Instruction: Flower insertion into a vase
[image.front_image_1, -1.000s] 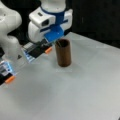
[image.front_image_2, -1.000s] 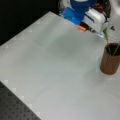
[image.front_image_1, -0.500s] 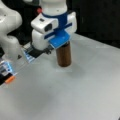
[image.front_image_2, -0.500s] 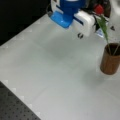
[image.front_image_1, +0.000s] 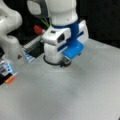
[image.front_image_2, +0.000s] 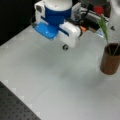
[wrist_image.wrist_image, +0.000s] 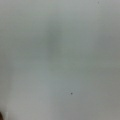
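A red flower (image.front_image_2: 99, 10) already stands in the brown vase (image.front_image_2: 110, 62) at a front view's right edge, while the gripper (image.front_image_2: 65, 47), jaws' opening impossible to tell, hovers over bare bench (image.front_image_2: 50, 75), best kept well clear of the stem.

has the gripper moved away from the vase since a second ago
Yes. In a front view the gripper has shifted toward the view's left, away from the vase, which holds the flower.
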